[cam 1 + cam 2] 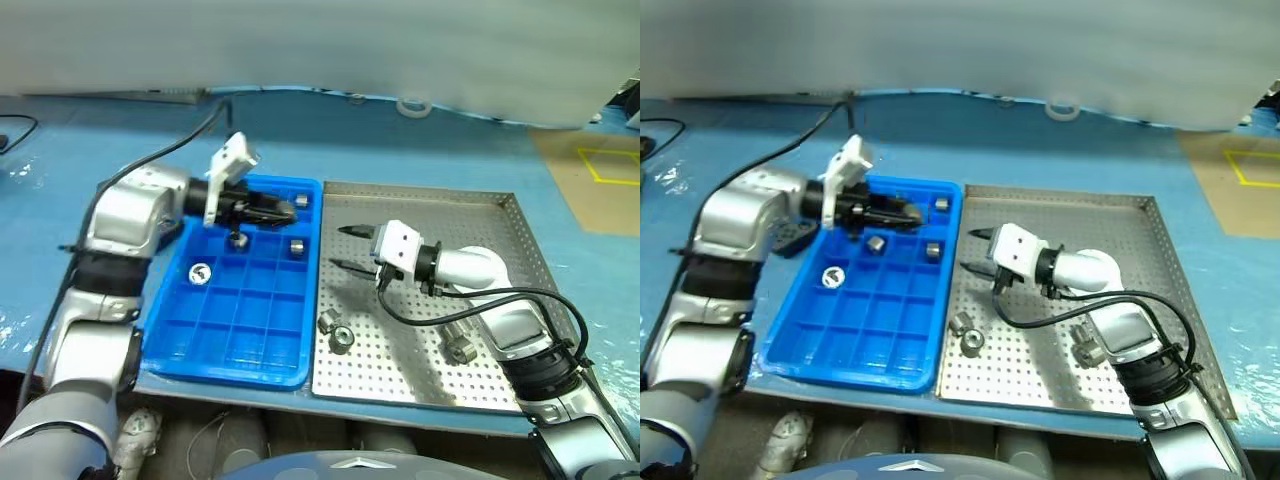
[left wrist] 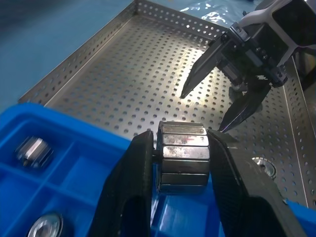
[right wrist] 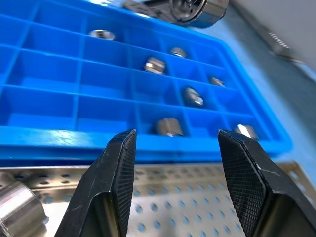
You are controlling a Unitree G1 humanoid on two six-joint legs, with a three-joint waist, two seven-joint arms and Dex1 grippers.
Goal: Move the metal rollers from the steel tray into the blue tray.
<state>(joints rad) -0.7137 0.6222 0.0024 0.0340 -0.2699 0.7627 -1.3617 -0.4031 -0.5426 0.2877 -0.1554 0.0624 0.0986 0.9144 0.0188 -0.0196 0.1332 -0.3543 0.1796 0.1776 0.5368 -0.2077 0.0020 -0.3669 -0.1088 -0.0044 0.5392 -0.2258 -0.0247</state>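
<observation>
Overhead, the left hand (image 2: pixel 180 158) grips a metal roller (image 2: pixel 183 155) above the blue tray (image 1: pixel 240 345); the right hand (image 3: pixel 175 168) hangs open over the steel tray (image 1: pixel 480 370).

The blue tray (image 1: pixel 240 340), a gridded plastic tray, lies touching the left edge of the perforated steel tray (image 1: pixel 480 215), with several shiny metal rollers (image 1: pixel 296 246) sitting in its far compartments, three more (image 1: pixel 342 340) resting on the steel floor, and one (image 2: pixel 183 157) held above the blue tray.
</observation>
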